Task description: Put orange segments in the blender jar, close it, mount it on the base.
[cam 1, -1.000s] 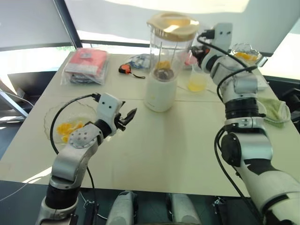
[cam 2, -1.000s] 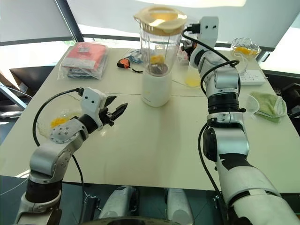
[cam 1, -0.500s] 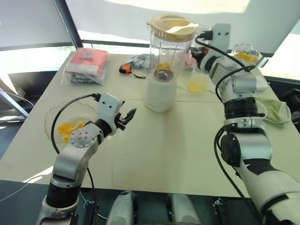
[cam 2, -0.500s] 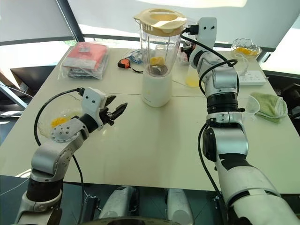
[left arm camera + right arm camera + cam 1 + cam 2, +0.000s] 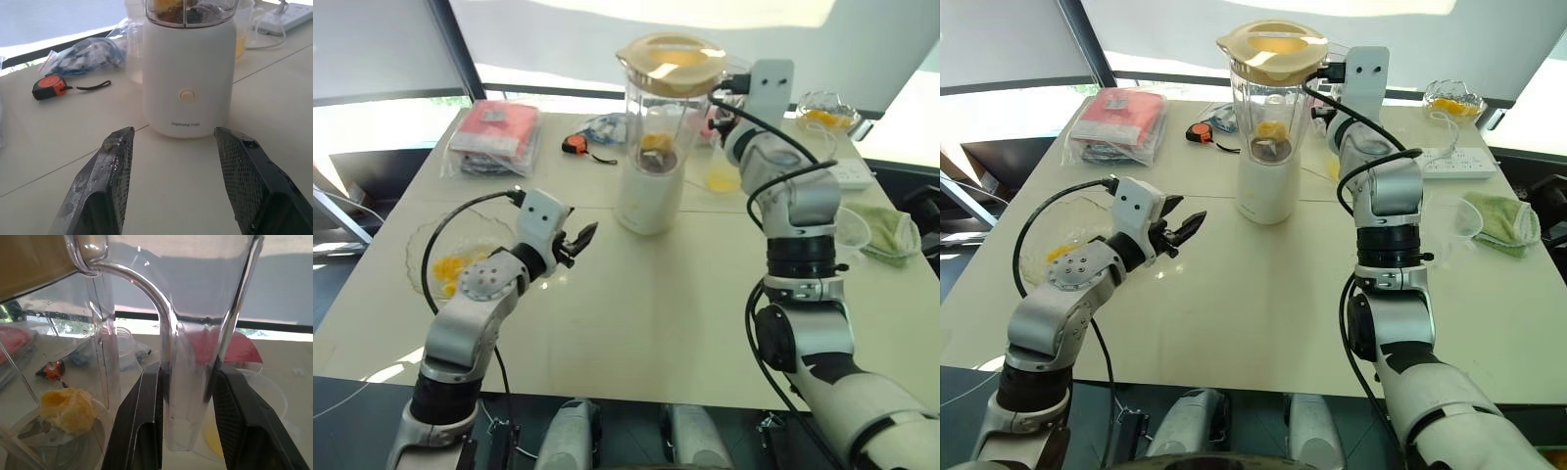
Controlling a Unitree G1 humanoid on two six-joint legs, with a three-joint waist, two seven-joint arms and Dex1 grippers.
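Already the blender jar (image 5: pixel 1268 108) stands on the white base (image 5: pixel 1266 186) near the middle of the table (image 5: pixel 1263 294), its beige lid (image 5: pixel 1271 47) on top and orange segments (image 5: pixel 66 407) lying low inside by the blade. The right gripper (image 5: pixel 183 426) is clamped on the jar's clear handle (image 5: pixel 188 396), one finger on each side of it. The left gripper (image 5: pixel 181 183) hovers spread and empty in front of the base, well short of it. More segments sit in the shallow bowl (image 5: pixel 435 259) at the left. Judging from here, the risk is a pull or twist on that handle: it could unseat the jar or tip the whole unit, since nothing steadies the base.
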